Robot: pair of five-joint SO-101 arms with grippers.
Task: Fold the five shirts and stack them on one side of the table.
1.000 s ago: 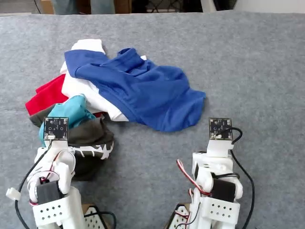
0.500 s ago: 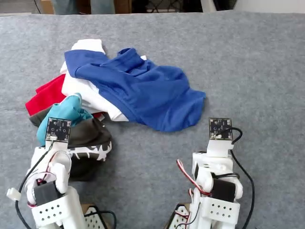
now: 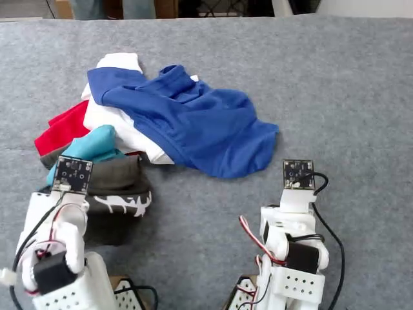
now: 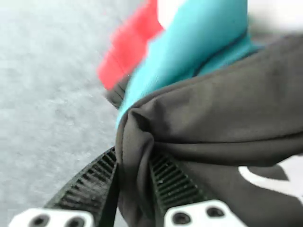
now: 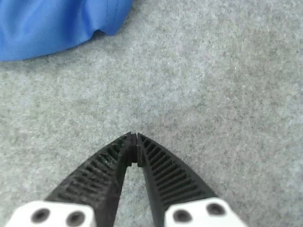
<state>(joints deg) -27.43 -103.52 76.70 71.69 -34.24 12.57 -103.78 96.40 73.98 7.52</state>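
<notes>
Shirts lie heaped on the table, with the blue shirt spread widest on top. The white shirt lies under the blue shirt's collar end. Beyond that, farther from the blue shirt, sit the red shirt and the teal shirt. The black shirt lies just beside the teal one, and the left gripper pinches a fold of it tightly. The right gripper hovers near the blue shirt's hem, fingers pressed together, holding nothing.
</notes>
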